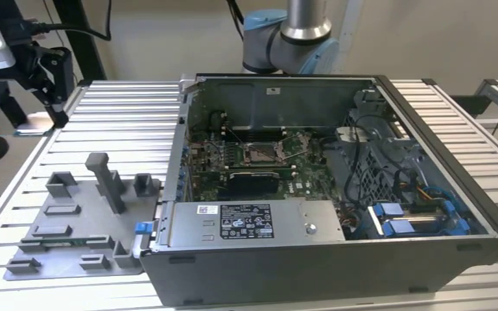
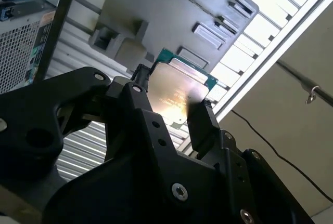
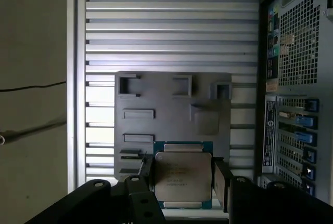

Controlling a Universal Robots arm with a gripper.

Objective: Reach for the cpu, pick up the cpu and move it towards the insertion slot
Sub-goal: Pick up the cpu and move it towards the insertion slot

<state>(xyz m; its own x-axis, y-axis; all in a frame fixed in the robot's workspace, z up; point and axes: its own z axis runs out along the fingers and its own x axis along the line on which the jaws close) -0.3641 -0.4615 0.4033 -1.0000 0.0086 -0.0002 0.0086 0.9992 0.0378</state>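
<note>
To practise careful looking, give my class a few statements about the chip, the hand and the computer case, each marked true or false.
1. The hand grips the chip by its edges. True.
2. The chip sits in the socket. False: it is in the hand, with the grey plate behind it in the first wrist view.
3. The computer case lies open, its green board showing. True.
4. The grey plate lies inside the case. False: it lies on the slatted table beside the case.

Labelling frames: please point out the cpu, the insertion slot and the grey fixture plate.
cpu (image 3: 183,177): first wrist view, middle of its metal top.
insertion slot (image 1: 257,153): exterior view, its dark centre.
grey fixture plate (image 3: 166,126): first wrist view, bare flat surface.
</note>
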